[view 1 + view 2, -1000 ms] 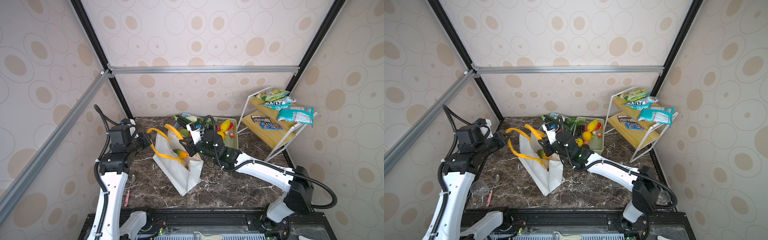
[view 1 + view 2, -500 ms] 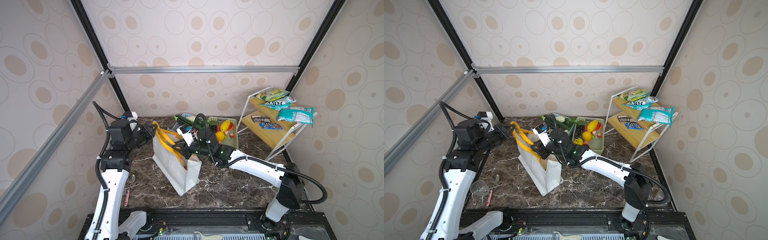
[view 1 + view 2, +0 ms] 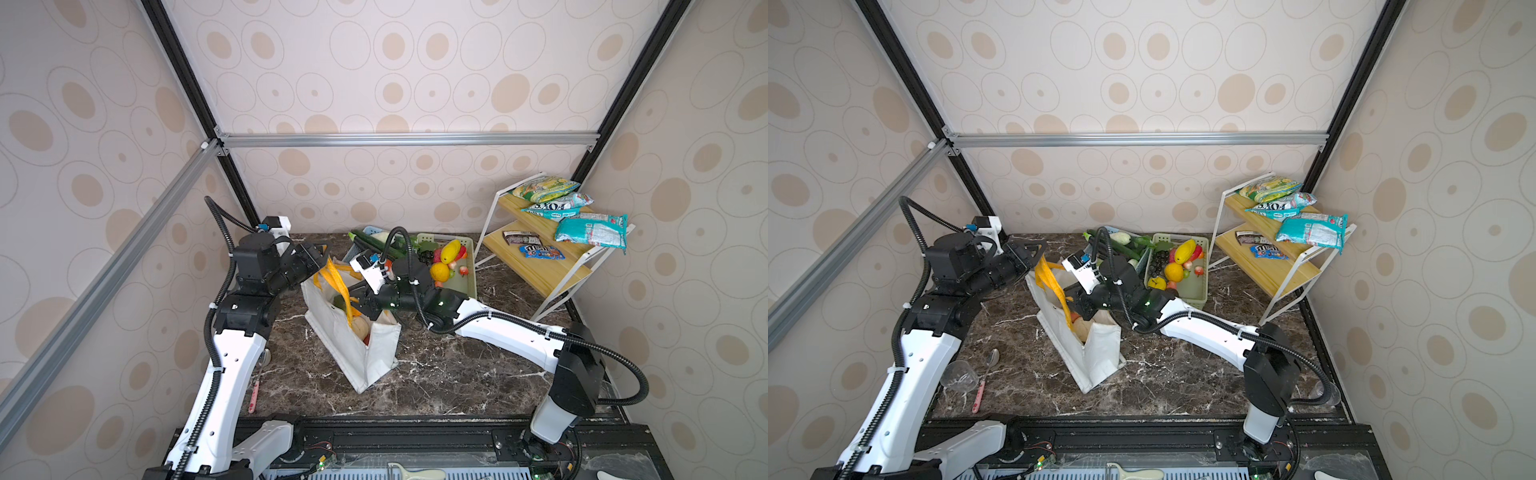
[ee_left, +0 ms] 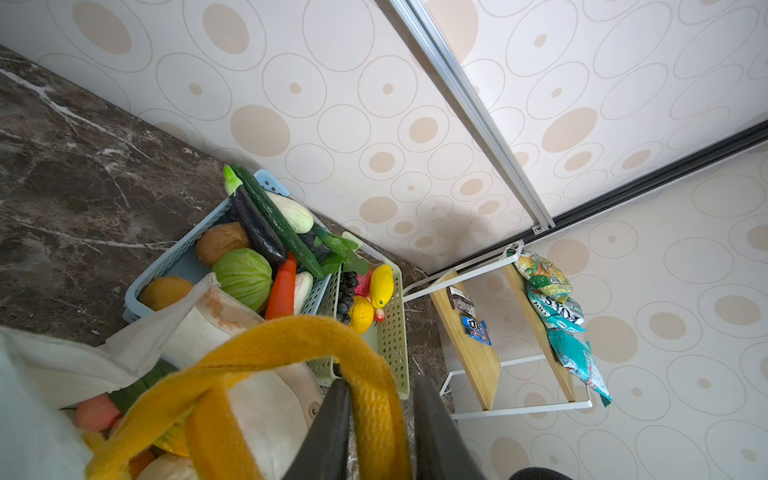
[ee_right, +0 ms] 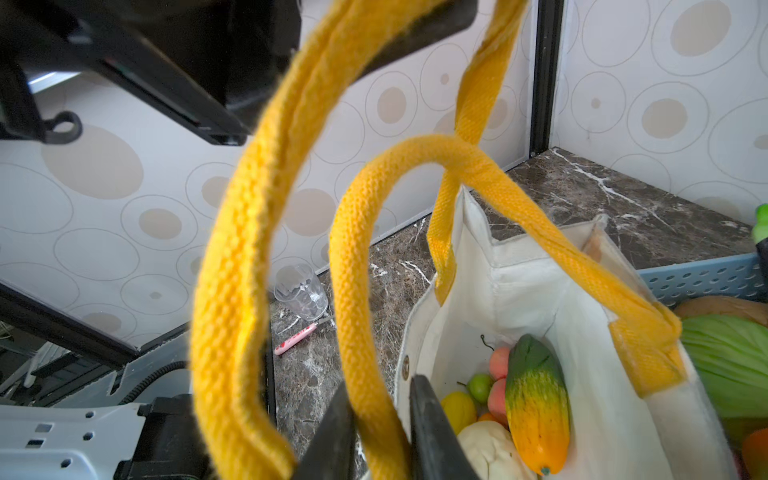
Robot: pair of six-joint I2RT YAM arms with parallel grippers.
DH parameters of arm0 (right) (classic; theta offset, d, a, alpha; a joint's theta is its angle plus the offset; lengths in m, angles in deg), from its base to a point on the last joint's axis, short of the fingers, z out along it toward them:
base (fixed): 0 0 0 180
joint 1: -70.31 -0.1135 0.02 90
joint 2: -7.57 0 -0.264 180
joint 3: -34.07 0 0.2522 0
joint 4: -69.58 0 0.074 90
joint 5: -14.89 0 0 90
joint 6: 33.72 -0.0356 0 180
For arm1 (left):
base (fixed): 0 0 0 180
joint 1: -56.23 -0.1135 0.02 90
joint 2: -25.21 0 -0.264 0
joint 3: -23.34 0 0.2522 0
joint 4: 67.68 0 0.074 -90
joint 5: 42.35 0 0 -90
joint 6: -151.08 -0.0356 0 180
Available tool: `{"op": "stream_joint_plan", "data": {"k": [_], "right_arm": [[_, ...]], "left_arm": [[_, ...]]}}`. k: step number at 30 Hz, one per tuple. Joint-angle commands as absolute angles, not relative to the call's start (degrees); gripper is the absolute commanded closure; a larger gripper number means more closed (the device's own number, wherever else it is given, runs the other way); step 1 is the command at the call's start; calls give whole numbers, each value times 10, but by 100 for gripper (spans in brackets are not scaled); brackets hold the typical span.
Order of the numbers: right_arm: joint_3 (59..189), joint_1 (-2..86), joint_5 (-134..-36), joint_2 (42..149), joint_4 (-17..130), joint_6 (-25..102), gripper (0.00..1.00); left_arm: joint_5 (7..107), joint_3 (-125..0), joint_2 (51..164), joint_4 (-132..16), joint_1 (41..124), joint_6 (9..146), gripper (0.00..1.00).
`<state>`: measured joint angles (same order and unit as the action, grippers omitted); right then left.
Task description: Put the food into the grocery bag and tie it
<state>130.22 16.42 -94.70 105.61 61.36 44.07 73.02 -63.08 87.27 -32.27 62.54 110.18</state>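
Farthest left, beside the left arm's base, a clear plastic cup (image 3: 960, 376) sits on the dark marble table (image 3: 436, 374), just next to a spoon with a pink handle (image 3: 984, 382). Further in, the left gripper (image 4: 381, 382) reaches toward the middle. One yellow-orange strap handle (image 4: 291, 336) runs between its two dark fingers, but I cannot tell whether they press on it or stand slack around it. That handle rises in a loop from the white fabric grocery bag (image 3: 349, 353). The bag stands open-mouthed on the marble between the two arms, just in front of a blue slotted plastic basket (image 5: 698, 278) of toy vegetables.

Inside the bag lie glossy toy fruits: a green-and-yellow mango shape (image 5: 536, 407), a pink peach (image 5: 498, 361), a small green one, a yellow lemon and a white piece. From the right, the right gripper (image 5: 380, 384) reaches over the bag's mouth. Its fingers are clamped on the second yellow-orange strap handle (image 5: 353, 291), whose far end is sewn to the bag's rim.

Right beside the blue basket stands a pale green slotted basket (image 3: 1198, 286) holding more toy fruit: a yellow mango (image 3: 451, 251), an orange (image 3: 439, 272) and dark grapes (image 3: 1158, 264). Farthest right, a white wire rack with wooden shelves (image 3: 536, 270) carries flat printed snack packets (image 3: 590, 228).
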Motion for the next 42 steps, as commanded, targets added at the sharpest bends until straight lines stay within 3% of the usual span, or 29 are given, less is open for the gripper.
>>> {"op": "stream_joint_plan", "data": {"k": [1,10,25,42], "right_arm": [[1308,173,-967,1049,646,414,75],[1281,193,-978,1045,693,370,76],[1251,216,-981,1041,738,335,78],[1173,243,-978,1034,856,287,79]], "left_arm": [[715,-652,888,-345,638,1101,68],[695,-701,939,-309,652,1050,32],[702,-821,1048,-263,690,981,28],[645,-893,1117,-140,702,902,10]]}}
